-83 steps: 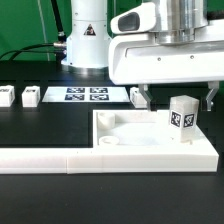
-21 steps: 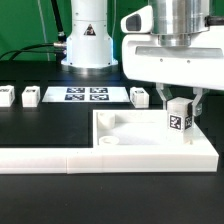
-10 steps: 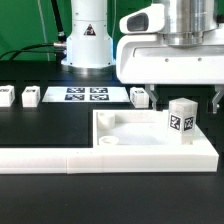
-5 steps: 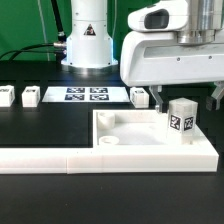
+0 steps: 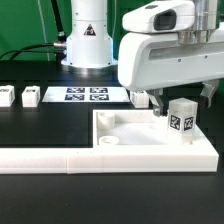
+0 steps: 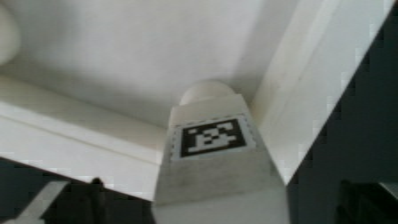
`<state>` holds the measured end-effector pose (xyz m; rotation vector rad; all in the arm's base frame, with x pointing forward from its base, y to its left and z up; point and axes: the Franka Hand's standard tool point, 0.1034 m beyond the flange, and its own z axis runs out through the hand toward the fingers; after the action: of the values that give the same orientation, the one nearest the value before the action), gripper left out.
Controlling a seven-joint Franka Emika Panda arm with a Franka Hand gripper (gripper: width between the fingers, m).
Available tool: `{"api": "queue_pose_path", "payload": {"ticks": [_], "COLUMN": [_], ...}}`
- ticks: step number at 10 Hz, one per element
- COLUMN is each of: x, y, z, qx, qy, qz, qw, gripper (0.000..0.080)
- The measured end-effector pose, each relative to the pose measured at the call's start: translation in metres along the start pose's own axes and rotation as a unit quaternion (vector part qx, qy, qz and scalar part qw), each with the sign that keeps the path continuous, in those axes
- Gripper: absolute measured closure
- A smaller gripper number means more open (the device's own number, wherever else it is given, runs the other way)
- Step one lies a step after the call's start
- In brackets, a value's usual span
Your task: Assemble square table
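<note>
Tabletop carries one leg upright in its corner, apparently seated in its hole; the tool hovers above, wide and empty.

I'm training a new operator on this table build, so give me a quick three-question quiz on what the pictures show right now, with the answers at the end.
1. True or false: the claw is clamped on the leg.
2. Pick one. The leg with the tag facing the exterior camera is: A) lying on its side, B) standing upright in a corner of the tabletop, C) lifted in the air.
3. Fill the gap: the marker board lies to the exterior view's ____ of the claw.

Key: 1 false, the fingers stand apart on either side of the leg. 2 B. 3 left.
</note>
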<state>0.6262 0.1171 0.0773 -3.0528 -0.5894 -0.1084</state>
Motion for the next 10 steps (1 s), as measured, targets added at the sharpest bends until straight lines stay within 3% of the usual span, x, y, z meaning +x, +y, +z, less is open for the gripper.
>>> {"api": "queue_pose_path", "payload": {"ticks": [3, 5, 7, 10], "x": [0.0000, 0.0001, 0.0000, -0.0007], "y": [0.0000, -0.0001, -0.0005, -0.0005], "z": [0.0000, 0.0000, 0.0000, 0.0002], "qx": [0.000, 0.001, 0.002, 0.000], "qy": [0.000, 0.000, 0.000, 0.007], "qz": [0.016, 0.025, 0.125, 0.297], "qw": [1.000, 1.000, 0.992, 0.955], "gripper": [0.0511, 0.0509, 0.0509, 0.0509]}}
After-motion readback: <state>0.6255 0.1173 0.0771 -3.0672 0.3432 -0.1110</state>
